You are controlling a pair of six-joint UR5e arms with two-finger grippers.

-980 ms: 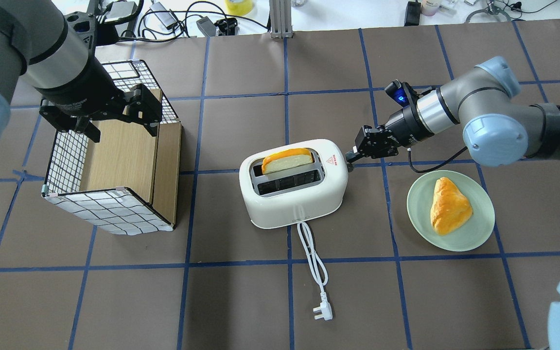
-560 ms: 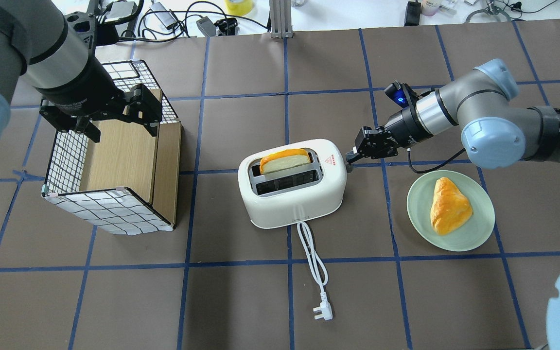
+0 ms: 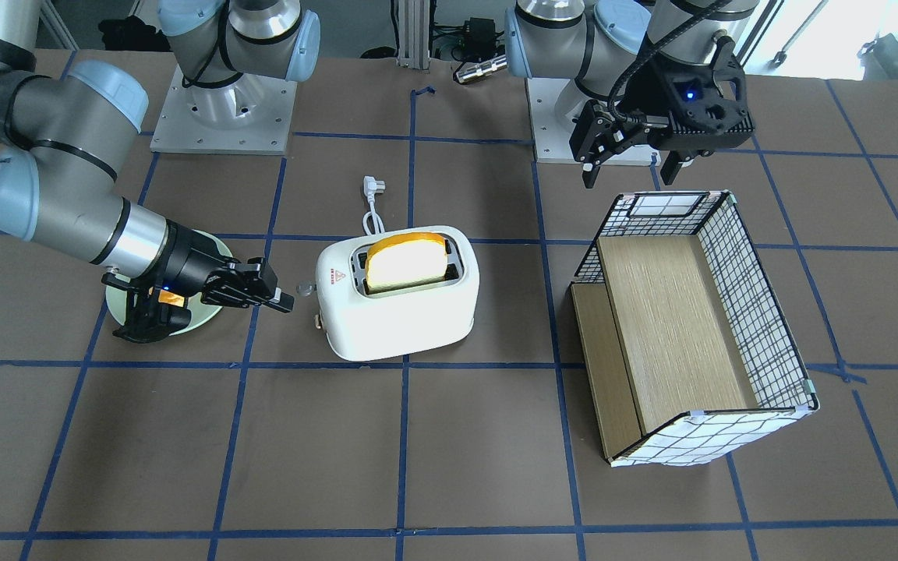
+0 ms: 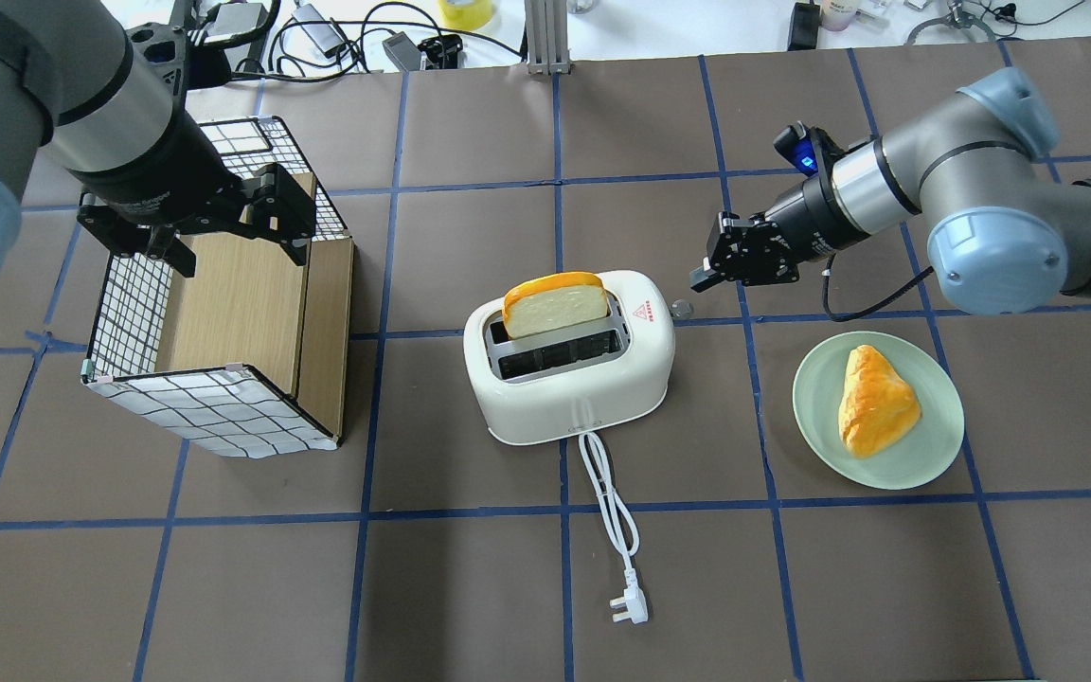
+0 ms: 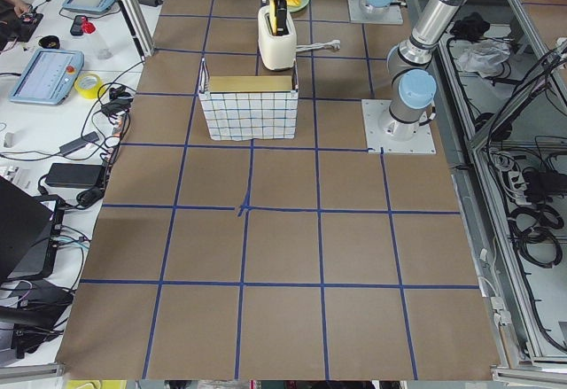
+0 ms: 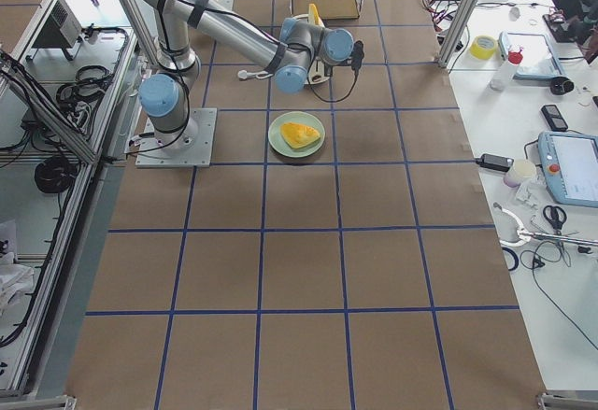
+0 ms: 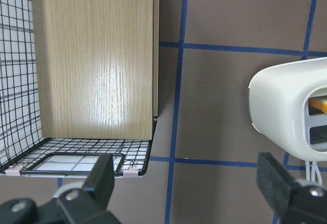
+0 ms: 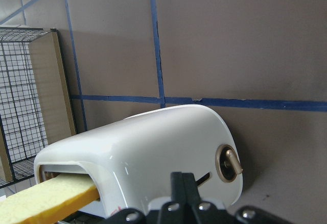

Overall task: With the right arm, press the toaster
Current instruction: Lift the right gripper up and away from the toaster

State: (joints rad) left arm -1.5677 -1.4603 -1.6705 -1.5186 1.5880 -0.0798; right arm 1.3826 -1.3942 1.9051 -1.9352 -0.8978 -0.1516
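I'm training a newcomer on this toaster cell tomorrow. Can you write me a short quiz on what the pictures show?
1. True or false: both slots of the toaster hold bread.
2. What lies on the green plate? A) a pastry B) a fork C) nothing
3. Fill in the blank: the right claw is shut; the left claw is ___.

Key: 1 false, since one slot is empty; 2 A; 3 open.
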